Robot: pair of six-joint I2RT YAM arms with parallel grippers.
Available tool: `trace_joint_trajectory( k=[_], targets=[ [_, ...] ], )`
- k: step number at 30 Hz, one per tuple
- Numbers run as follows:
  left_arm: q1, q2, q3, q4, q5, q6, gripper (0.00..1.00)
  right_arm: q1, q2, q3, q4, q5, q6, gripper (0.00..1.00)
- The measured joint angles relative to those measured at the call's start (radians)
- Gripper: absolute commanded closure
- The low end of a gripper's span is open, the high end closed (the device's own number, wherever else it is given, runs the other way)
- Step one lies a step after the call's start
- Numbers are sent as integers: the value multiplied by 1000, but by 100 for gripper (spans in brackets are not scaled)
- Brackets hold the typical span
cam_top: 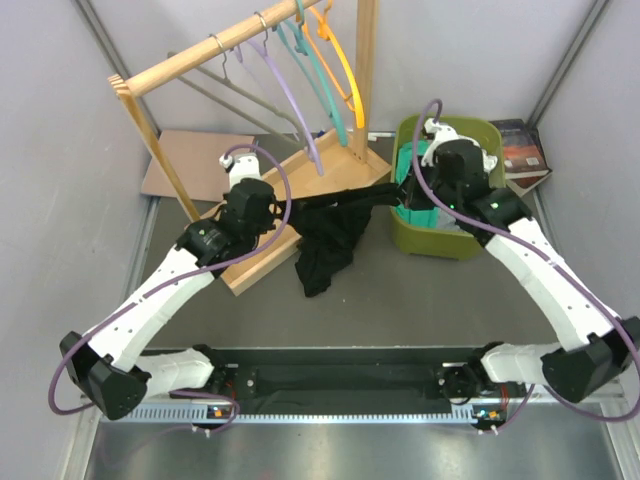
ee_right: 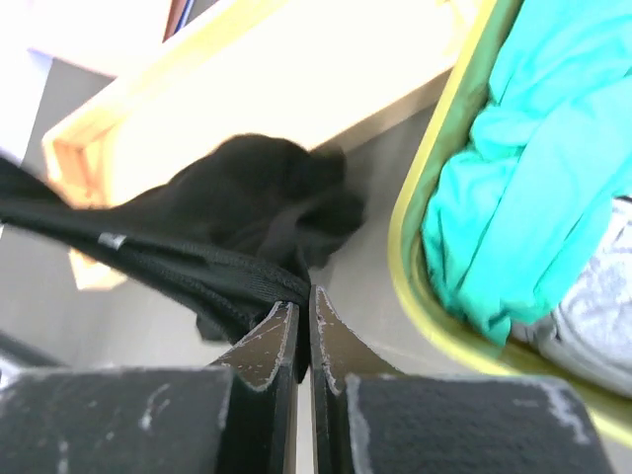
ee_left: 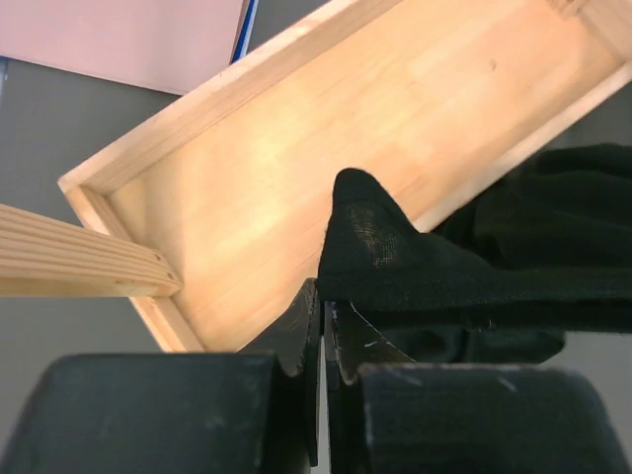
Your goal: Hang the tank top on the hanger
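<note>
Tank top [cam_top: 325,243], black, stretched between left gripper [ee_left: 323,308] and right gripper [ee_right: 304,304], each clamped on its fabric; hanger [cam_top: 341,52], orange, on wooden rail [cam_top: 190,60]

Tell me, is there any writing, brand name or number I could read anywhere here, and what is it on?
No text can be read in any view.
Cover of the book beside the green bin: print too small to read.
Pale tag on the black tank top: blurred, no letters legible.
</note>
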Motion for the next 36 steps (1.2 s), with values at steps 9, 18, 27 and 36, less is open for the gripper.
trace_joint_trajectory(
  k=[9,18,27,36],
  targets=[
    [-2,72,-87,-4,145,32,100,5,-174,-340,-63,-98,79,90],
    [-1,158,-171,99,337,-55,1,6,-160,-462,-91,-143,123,21],
    [114,82,-297,160,418,-98,1,6,-119,-138,-122,-85,-3,9],
    [154,3,-333,196,514,-69,1,-71,-1,458,-192,-34,-160,13]
  ],
)
